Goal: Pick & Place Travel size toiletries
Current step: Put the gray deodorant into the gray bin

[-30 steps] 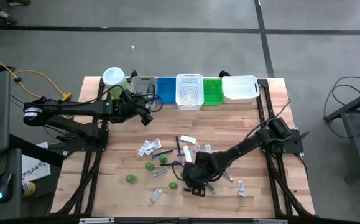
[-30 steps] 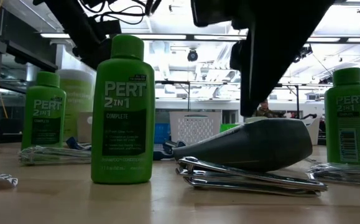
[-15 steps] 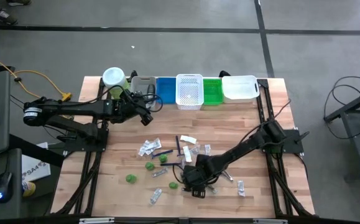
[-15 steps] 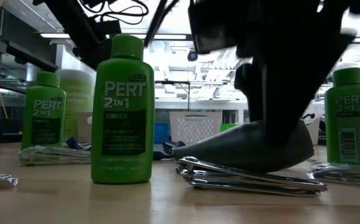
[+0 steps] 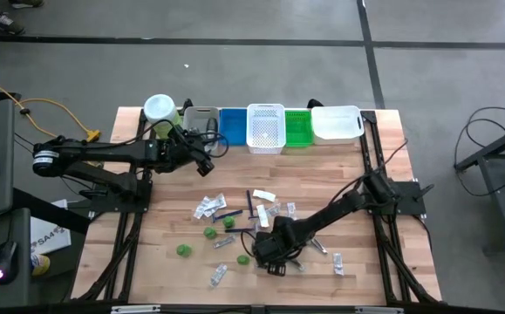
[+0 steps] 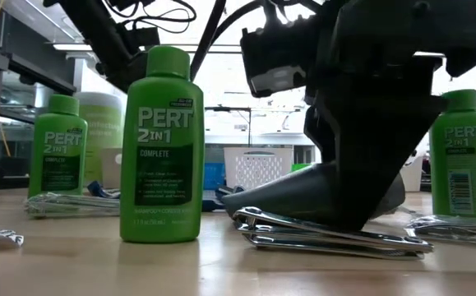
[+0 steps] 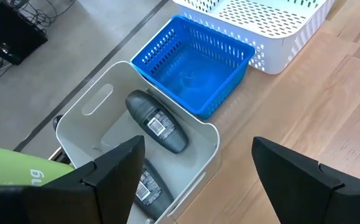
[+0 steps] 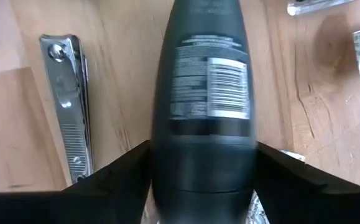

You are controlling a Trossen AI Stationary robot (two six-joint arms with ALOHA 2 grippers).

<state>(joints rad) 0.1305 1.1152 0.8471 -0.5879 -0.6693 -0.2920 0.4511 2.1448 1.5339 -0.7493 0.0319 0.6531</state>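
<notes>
Dark grey oblong piece (image 8: 204, 93) lay on table (image 5: 357, 183) beside nail clipper (image 8: 68, 112) | our right gripper (image 8: 201, 186) straddled it, fingers wide, grip unconfirmed; we advised closing squarely at mid-body | left gripper (image 7: 195, 171) waited wide over grey bin (image 7: 99, 106)

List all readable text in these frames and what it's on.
"PERT 2 IN 1 COMPLETE": front green bottle, low view.
"PERT 2 IN 1": far green bottle.
"PERT": green bottle with barcode.
Dark grey bottle between the right gripper's fingers: label and barcode too blurred.
Grey bottles in the grey bin: too small.
</notes>
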